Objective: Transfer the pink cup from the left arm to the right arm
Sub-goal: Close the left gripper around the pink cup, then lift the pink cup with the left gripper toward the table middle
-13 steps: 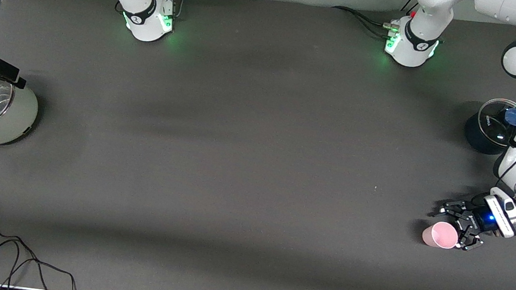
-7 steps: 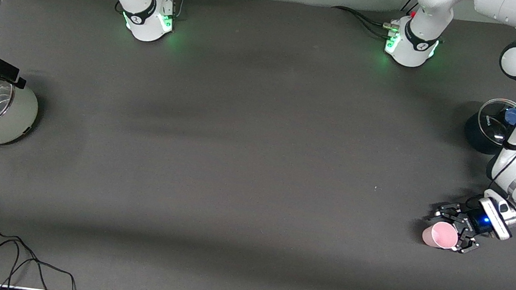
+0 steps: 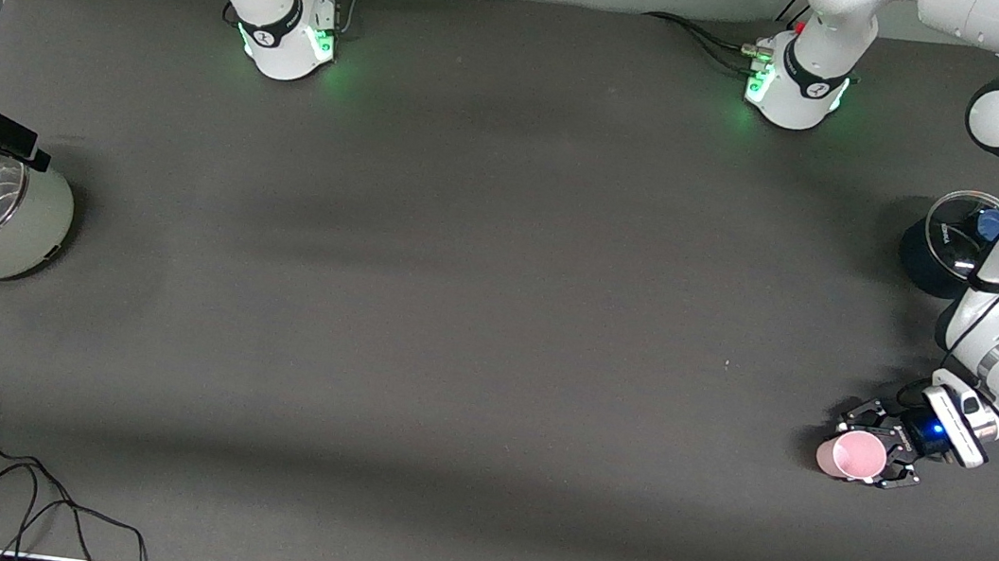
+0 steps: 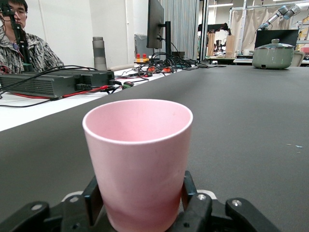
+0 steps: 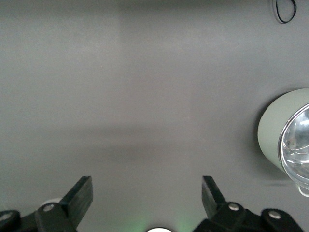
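The left gripper [image 3: 869, 455] fingers clamp the pink cup [image 3: 855, 456] on the desk; lifting and handover to the waiting, spread-fingered right gripper [image 5: 147, 195] remain.

Finding no legible text, label, brand, number or sign anywhere, the small mark on the black band of each arm base [image 3: 275, 32] and the pale print on the dark pot's lid [image 3: 955, 234] staying too tiny to read

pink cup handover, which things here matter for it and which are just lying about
In the job:
pink cup, standing on the table
left pincer, shut on the pink cup
right pincer, open, waiting

Lying about:
grey-green pot
dark pot
black cable
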